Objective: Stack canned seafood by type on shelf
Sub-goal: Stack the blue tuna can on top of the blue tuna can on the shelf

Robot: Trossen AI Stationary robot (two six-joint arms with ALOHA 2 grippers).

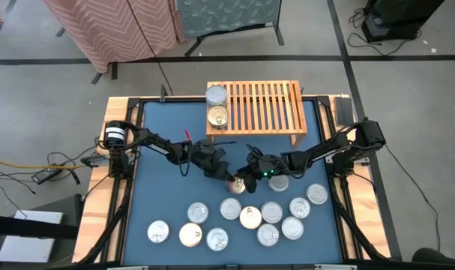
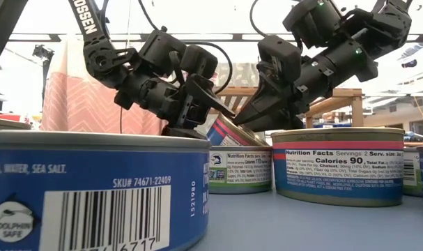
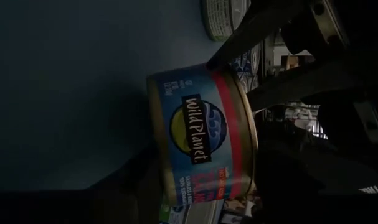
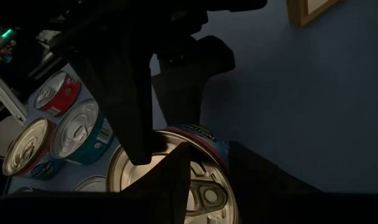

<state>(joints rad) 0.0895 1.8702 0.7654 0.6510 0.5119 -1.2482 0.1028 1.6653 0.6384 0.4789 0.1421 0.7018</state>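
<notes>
A blue "Wild Planet" can with a red band is tilted at mid-table, and both grippers meet at it. My left gripper reaches in from the left and is shut on it. My right gripper comes from the right and is shut on its rim. In the low view the tilted can shows between the two grippers, and its underside is hidden. The light-wood shelf stands at the far edge with two cans on its left end. My left gripper pinches the can across its flat faces. One finger lies on the lid; the other is hidden under the can. It comes slanting down from the table's left. The can sits tilted, wall toward the wrist camera; whether it touches the table, I cannot tell. My right gripper is on the can's rim, on the side away from my left gripper. One finger is on the lid and one is outside the wall by the red band. The fingers slant down from the table's right.
Several more cans lie in a loose cluster on the near half of the blue table, some blue or red labelled. Two stand close to the low camera. Most of the shelf's slatted top is bare.
</notes>
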